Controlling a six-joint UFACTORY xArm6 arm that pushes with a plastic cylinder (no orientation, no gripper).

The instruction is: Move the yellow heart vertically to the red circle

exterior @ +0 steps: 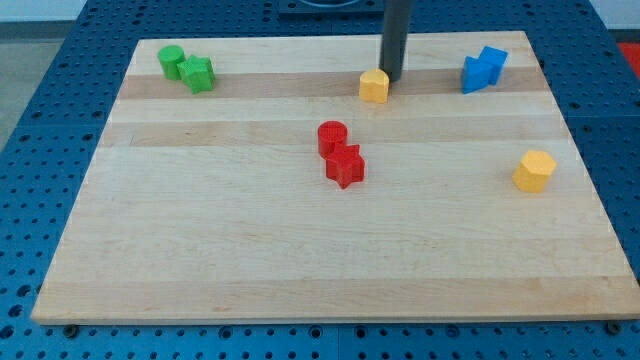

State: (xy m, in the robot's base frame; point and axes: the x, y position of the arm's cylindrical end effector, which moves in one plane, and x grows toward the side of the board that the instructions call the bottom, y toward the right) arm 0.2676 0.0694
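A single straight rod [396, 38] is all that is seen of the arm, entering from the view's top edge. It is dark grey to near black, round in section and smooth, with a faint lighter sheen caught down its left side. An even thickness is kept for most of its length, and a slight narrowing is seen toward the bottom. The rod is ended by my tip [391, 79], plain and blunt, the darkest part. No cables, screws or markings can be made out on it.
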